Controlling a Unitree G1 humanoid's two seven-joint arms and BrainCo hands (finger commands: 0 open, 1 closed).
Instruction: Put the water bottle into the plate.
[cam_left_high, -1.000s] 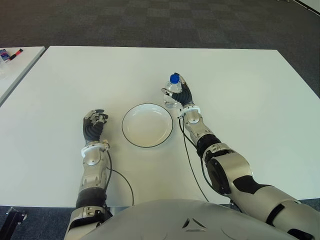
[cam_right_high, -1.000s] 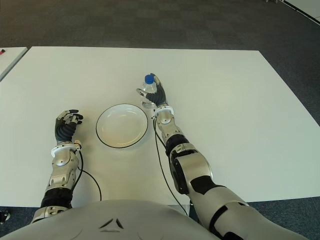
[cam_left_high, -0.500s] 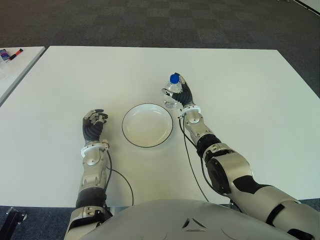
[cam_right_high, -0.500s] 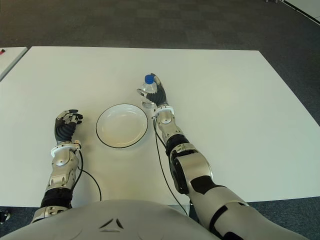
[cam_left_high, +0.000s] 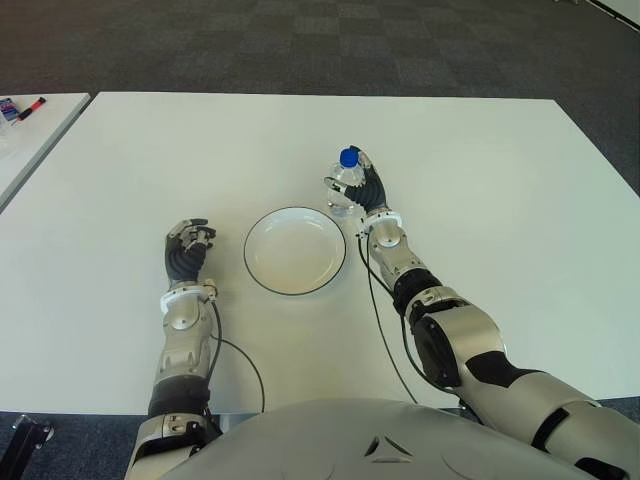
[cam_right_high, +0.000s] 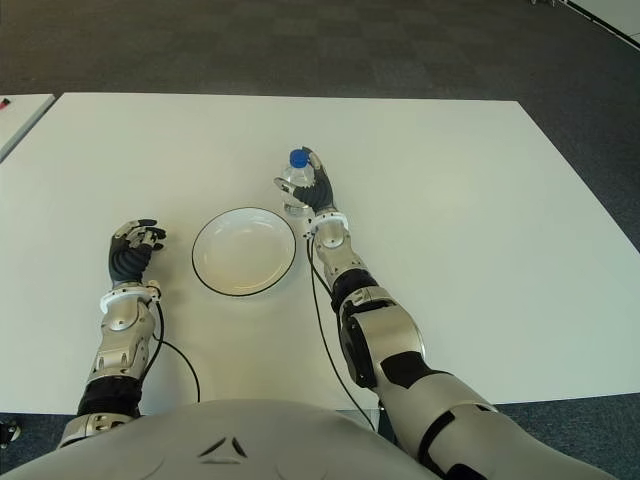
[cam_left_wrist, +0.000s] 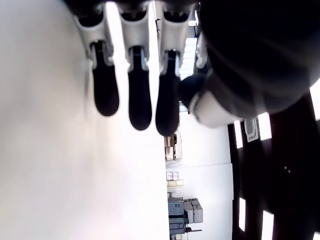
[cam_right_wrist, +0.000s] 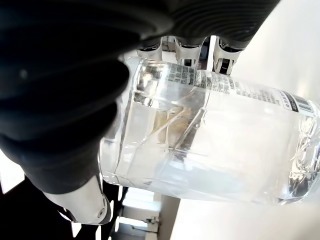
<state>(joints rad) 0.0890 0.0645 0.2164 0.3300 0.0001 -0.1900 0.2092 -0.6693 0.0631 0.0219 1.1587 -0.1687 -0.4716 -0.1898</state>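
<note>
Silver-grey arms, black-fingered right hand (cam_left_high: 368, 190), black cables.

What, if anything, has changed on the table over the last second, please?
Nothing has visibly changed. The right hand is still open around the water bottle just beyond the plate, which is still empty, and the left hand stays curled to the plate's left.

We view the white worktop (cam_left_high: 480, 150) from two head-mounted eyes, facing forward and down; both cover the same area, including the plate (cam_left_high: 295, 250), from slightly offset positions. Our left wrist view sits very close to the left hand (cam_left_wrist: 131, 95), looking along its fingers. Our right wrist view sits equally close to the right hand (cam_right_wrist: 65, 100) and the bottle (cam_right_wrist: 210, 145).
</note>
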